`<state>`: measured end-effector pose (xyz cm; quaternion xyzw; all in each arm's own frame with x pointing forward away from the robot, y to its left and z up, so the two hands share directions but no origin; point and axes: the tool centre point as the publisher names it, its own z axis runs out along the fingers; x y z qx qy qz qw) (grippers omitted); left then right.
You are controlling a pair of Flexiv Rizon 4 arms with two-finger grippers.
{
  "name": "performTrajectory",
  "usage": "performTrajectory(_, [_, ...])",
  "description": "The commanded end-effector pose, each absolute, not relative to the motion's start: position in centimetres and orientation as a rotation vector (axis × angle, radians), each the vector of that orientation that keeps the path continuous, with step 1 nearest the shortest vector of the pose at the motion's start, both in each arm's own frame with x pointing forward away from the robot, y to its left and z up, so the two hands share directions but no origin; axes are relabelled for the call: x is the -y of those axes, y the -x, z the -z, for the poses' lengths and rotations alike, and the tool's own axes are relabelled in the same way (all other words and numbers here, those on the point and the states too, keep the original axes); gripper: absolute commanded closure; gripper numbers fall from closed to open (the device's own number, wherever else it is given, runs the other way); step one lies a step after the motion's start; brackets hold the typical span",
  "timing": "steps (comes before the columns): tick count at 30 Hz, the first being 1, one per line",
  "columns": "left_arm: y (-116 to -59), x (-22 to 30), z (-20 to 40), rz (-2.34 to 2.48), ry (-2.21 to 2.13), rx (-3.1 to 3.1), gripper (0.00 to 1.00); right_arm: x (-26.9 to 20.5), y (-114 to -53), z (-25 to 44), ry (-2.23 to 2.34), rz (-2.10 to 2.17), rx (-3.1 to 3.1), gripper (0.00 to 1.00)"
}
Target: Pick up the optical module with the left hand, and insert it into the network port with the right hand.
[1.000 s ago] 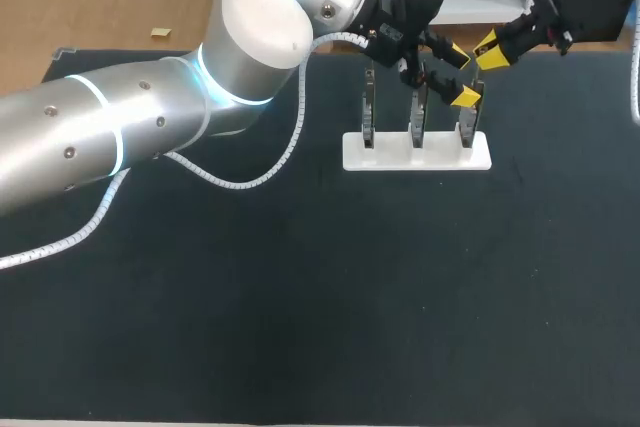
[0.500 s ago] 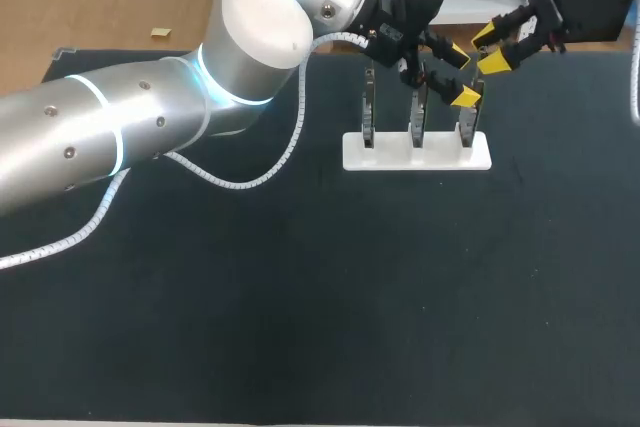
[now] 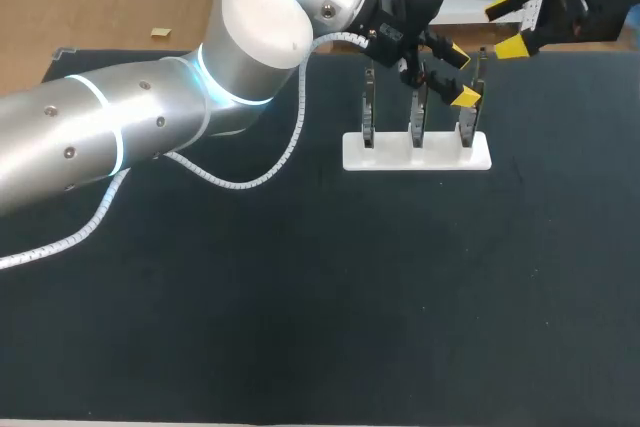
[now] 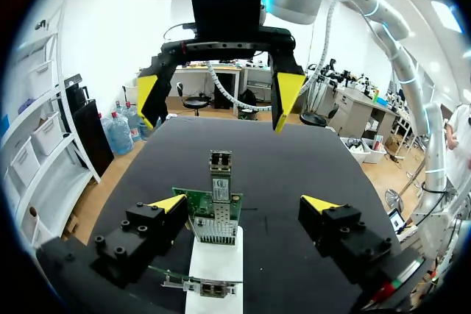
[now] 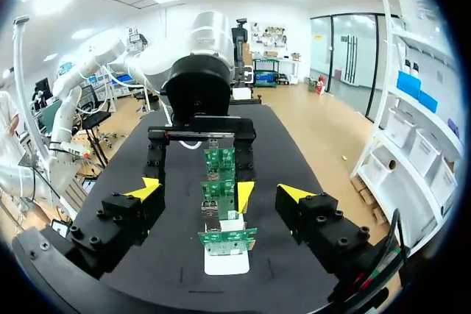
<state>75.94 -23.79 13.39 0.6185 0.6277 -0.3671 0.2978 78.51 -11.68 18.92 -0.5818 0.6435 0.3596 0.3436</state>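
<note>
Pulling back since a second ago, the right gripper (image 3: 507,25) hangs past the right end of the white stand (image 3: 390,155), its jaws wide apart and empty. The optical module (image 4: 220,174) stands upright in the network port (image 4: 215,231) of the green board (image 4: 190,202) at that end of the stand. The left gripper (image 4: 244,204) straddles that board with its jaws spread. Its fingers stay clear on both sides, which is plain from the left wrist view, though they overlap the board in the head view. From the right wrist view the stand's boards (image 5: 220,182) line up one behind another, with the left gripper beyond them.
</note>
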Motion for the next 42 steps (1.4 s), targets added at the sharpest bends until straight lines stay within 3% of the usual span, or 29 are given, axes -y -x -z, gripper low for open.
performTrajectory(1, [-76.2,23.9,-13.5,0.976,-1.649,-1.673,0.0,11.9,-78.3,-19.4,1.514,-0.929,-1.668,0.0])
performTrajectory(4, [-76.2,23.9,-13.5,0.976,-1.649,-1.673,0.0,11.9,-78.2,-19.4,1.52,-0.922,-1.663,0.0])
performTrajectory(6, [-76.2,23.9,-13.5,0.976,-1.649,-1.673,0.0,11.9,-78.2,-19.4,1.514,-0.919,-1.657,0.83])
performTrajectory(7, [-76.2,23.9,-13.5,0.976,-1.649,-1.673,0.0,11.9,-78.1,-19.4,1.517,-0.921,-1.652,1.0])
performTrajectory(42, [-76.2,23.9,-13.5,0.976,-1.649,-1.673,0.0,10.5,-78.0,-18.4,1.59,-0.932,-1.65,1.0])
